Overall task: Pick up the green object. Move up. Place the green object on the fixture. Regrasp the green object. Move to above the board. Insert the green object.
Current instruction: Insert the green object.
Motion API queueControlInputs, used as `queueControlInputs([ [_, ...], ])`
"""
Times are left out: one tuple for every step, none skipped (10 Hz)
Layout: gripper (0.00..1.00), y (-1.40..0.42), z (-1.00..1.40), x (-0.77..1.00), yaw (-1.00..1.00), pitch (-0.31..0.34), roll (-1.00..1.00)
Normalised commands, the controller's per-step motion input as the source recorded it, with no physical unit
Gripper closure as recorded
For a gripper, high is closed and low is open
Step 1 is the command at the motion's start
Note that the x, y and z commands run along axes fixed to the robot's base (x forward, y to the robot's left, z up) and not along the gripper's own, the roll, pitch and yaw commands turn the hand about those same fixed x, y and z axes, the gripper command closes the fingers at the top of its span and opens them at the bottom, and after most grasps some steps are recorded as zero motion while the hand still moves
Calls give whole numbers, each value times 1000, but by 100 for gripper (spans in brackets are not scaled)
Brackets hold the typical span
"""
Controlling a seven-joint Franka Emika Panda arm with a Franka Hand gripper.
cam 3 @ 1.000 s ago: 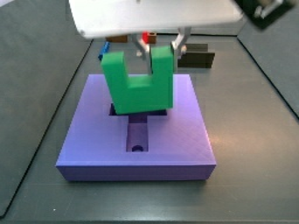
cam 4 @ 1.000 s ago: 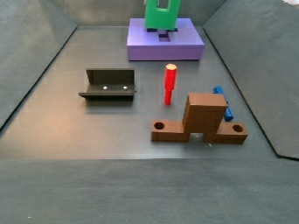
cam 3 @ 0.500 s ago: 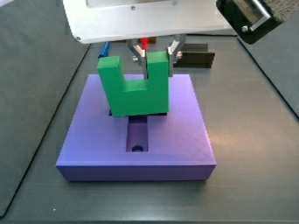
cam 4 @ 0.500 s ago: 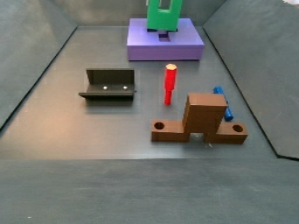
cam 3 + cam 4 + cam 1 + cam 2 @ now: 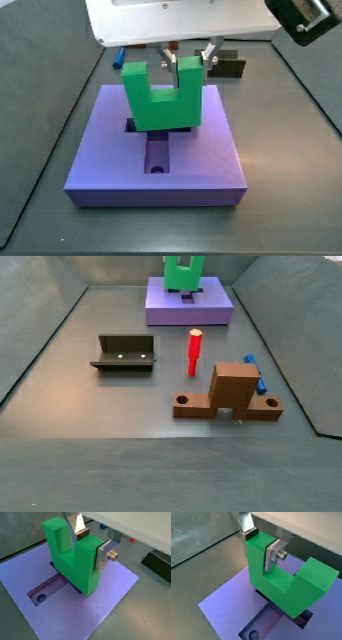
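Observation:
The green object (image 5: pixel 75 564) is a bright green U-shaped block, held with its prongs up over the cross-shaped recess of the purple board (image 5: pixel 107 614). My gripper (image 5: pixel 92 546) is shut on one prong, with a silver finger (image 5: pixel 102 558) flat against each side. Both wrist views show this grasp, with the gripper (image 5: pixel 260 546) on the green object (image 5: pixel 288 584) above the board (image 5: pixel 224 607). Its lower end is just above the recess, not in it. In both side views the green object (image 5: pixel 163 100) (image 5: pixel 185 274) is held over the board (image 5: pixel 207 160) (image 5: pixel 167 313). The dark fixture (image 5: pixel 124 354) stands apart, unoccupied.
A thin red post (image 5: pixel 195 351) stands upright mid-floor. A brown upright block (image 5: pixel 234 386) on a base sits beside it, with a small blue piece (image 5: pixel 259 383) behind. Dark sloping walls ring the floor. A slot with a round hole (image 5: pixel 158 160) runs along the board.
The gripper and the green object shifted slightly sideways over the recess and back. The grasp is unchanged, and nothing else moved.

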Motion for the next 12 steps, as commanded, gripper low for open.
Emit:
queueControlInputs([
  [100, 0, -9, 0, 0, 79, 144],
  [100, 6, 0, -51, 0, 84, 151],
  [100, 0, 0, -77, 0, 60, 121],
  [100, 0, -51, -80, 0, 26, 111],
  [100, 0, -49, -154, 0, 0, 77],
  [100, -60, -83, -157, 0, 0, 77],
  [100, -114, -40, -89, 0, 0, 56],
  [100, -180, 0, -34, 0, 0, 29],
  [100, -183, 0, 0, 0, 3, 21],
  [100, -14, -71, -34, 0, 0, 66],
  [100, 3, -100, -26, 0, 0, 69],
  [100, 57, -109, -46, 0, 0, 63],
])
